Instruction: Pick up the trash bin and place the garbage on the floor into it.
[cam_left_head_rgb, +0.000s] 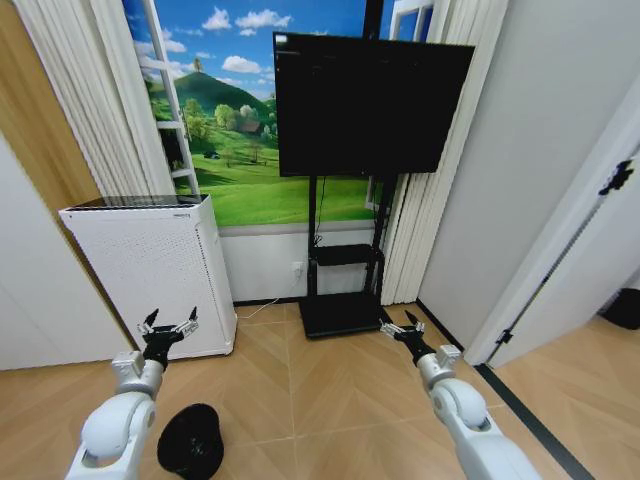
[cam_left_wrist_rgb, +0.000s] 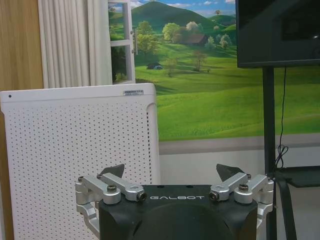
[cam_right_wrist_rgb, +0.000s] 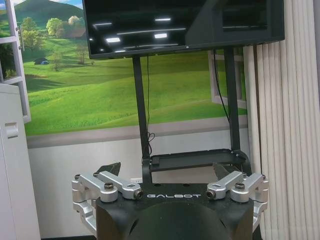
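Your left tool (cam_left_head_rgb: 168, 325) is hovering wide apart, holding nothing, above the trash bin (cam_left_head_rgb: 191, 441). Your right tool (cam_left_head_rgb: 401, 327) is hanging equally spread and empty, well apart from the bin.

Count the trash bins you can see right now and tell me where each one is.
1. The trash bin stands on the wooden floor at the bottom of the head view, just right of the left arm, below the open left gripper. Others may lie outside the views.

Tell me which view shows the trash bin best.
The head view: the trash bin stands on the floor beside the left arm, seen from above, rim and mesh inside visible. The wrist views face the white appliance and TV stand instead.
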